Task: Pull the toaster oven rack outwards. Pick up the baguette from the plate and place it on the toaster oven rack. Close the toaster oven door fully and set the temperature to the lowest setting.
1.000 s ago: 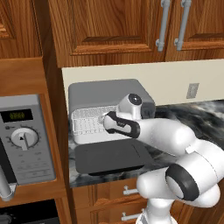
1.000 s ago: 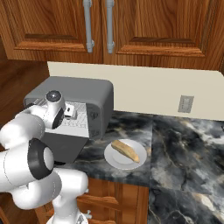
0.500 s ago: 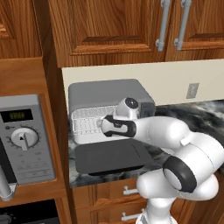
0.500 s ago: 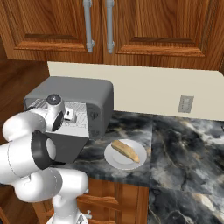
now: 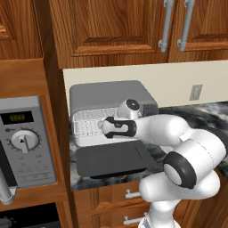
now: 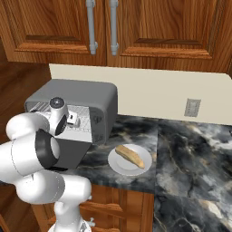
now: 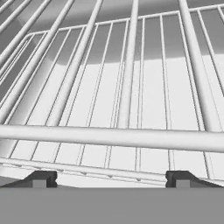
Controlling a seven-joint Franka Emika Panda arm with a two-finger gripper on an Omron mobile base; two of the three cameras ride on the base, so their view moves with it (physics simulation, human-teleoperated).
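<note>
The gripper (image 7: 111, 178) has its fingertips (image 7: 41, 178) spread wide at the front bar of the rack (image 7: 127, 100) — nothing between them. The door (image 5: 113, 158) lies folded down at the counter's front edge, the toaster oven (image 6: 86, 97) behind it. Right of the oven, near the counter's front edge, the baguette (image 6: 130, 156) lies on the plate (image 6: 117, 164).

1. Wood upper cabinets (image 6: 136, 27) with grey bar handles (image 6: 91, 27).
2. Cream backsplash (image 6: 154, 97) with a wall outlet (image 6: 192, 108).
3. Dark marbled counter (image 6: 190, 158), wood drawers (image 5: 120, 196) below.
4. Silver microwave (image 5: 26, 142) at left, green display, big dial.
</note>
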